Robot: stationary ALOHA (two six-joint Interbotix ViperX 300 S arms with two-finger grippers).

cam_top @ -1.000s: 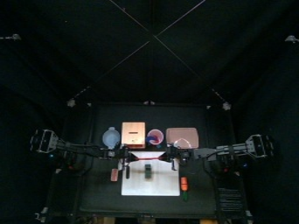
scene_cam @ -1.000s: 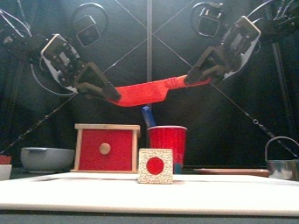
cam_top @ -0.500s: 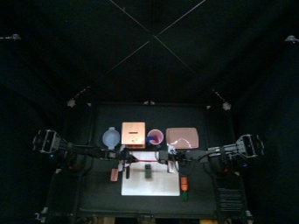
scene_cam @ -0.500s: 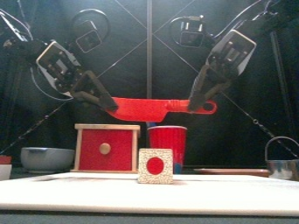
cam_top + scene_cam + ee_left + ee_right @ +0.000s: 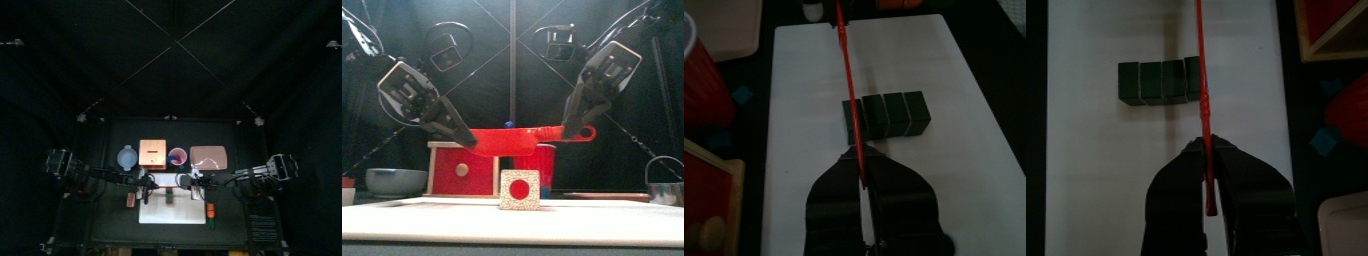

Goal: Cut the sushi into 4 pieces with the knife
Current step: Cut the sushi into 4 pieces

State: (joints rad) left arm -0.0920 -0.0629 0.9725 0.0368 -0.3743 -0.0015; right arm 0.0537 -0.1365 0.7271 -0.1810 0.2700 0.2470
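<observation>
The left gripper [image 5: 461,134] is pressed shut on the broad blade end of a flat red toy knife [image 5: 529,139]. The right gripper [image 5: 581,121] is clamped in the same way on the handle end, just inside the small ring at its tip. The knife is carried level between the two arms, with the blade end slightly lower. In both wrist views it is seen edge-on as a thin red line running out from between the jaws.

Below the knife, and clear of it in the front view, a dark green toy sushi roll of joined blocks [image 5: 520,189] rests on a white rectangular cutting board [image 5: 422,222]. It faces forward with its pale, red-centred end. In the wrist views the red line is seen crossing over one end of the roll rather than its middle, and the blocks are seen lying together, undivided.

Behind the board, a pale wooden box with a red drawer front [image 5: 465,168] stands just beside a red plastic cup [image 5: 547,172]. A blue-grey bowl [image 5: 396,181] is placed farther left and a round metal cutter with a wire handle [image 5: 664,190] at the far right. A flat pink tray [image 5: 209,156] is seen from above behind the board's right half.
</observation>
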